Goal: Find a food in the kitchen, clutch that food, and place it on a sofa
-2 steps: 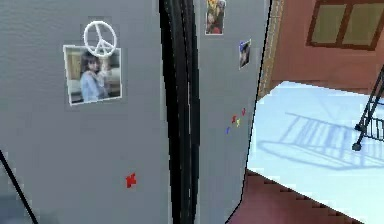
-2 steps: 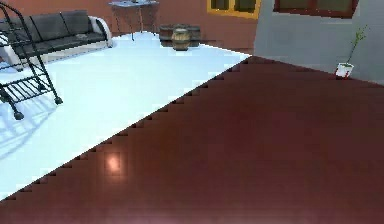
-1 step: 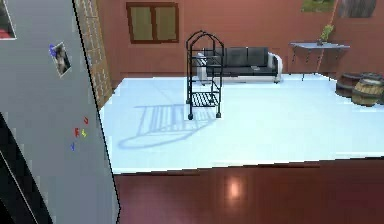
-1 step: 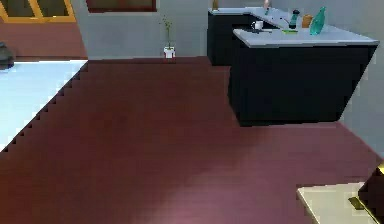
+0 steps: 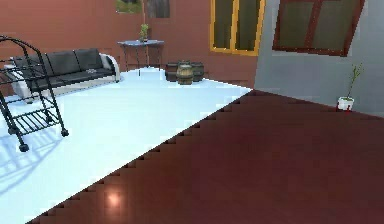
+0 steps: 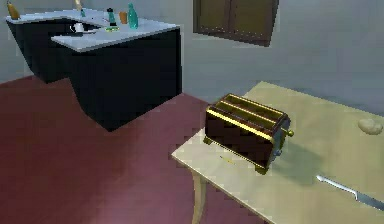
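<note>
A black sofa with a pale frame stands against the far wall at the forward view's left. In the arm side view a pale wooden table carries a dark toaster with gold trim. A small tan rounded lump lies at the table's right edge, and a knife lies near the front. A dark kitchen counter with a light top bears small green and orange items and a yellowish blob.
A black wire cart stands on the pale floor at the forward view's left. Near the far wall are a small side table with a plant, a round barrel-like piece and a potted plant. Dark red floor spreads ahead.
</note>
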Controlling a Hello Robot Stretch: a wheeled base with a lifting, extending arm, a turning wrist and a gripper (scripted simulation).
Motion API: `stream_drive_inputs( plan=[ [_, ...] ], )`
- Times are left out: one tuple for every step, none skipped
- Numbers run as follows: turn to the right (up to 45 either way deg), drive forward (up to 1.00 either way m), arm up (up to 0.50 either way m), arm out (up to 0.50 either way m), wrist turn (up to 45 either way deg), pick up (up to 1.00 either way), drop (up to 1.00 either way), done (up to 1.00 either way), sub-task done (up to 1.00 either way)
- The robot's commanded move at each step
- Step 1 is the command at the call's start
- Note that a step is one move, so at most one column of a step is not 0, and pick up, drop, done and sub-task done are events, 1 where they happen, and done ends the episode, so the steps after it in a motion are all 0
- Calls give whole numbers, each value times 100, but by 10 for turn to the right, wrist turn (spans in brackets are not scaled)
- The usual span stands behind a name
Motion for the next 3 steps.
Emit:
stream_drive_inputs(
  plan=[
    [60, 0, 0, 0, 0, 0, 0, 0, 0],
    [0, 25, 0, 0, 0, 0, 0, 0, 0],
    [-450, 0, 0, 0, 0, 0, 0, 0, 0]
  ],
)
